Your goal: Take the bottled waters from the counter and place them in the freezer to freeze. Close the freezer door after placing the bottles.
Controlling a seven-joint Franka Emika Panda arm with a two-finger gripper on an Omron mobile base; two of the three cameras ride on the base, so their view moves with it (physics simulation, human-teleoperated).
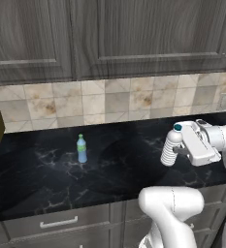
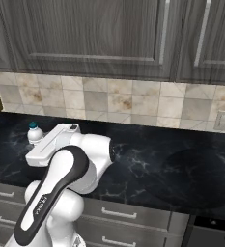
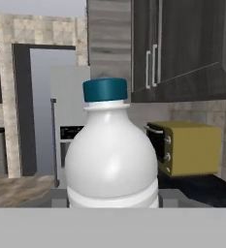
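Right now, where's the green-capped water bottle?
Left base view: the green-capped bottle stands upright on the black counter, left of the gripper.

The light is soft and even, with no bright lamp to see. The black counter [image 1: 109,164] looks dark with pale veins and faint round shadows. The white bottle [image 3: 112,160] close to the hand camera has a soft shine on its front. The wood cabinets [image 1: 109,38] up high look dim. All pictures are a bit fuzzy, with jagged edges on the arm.
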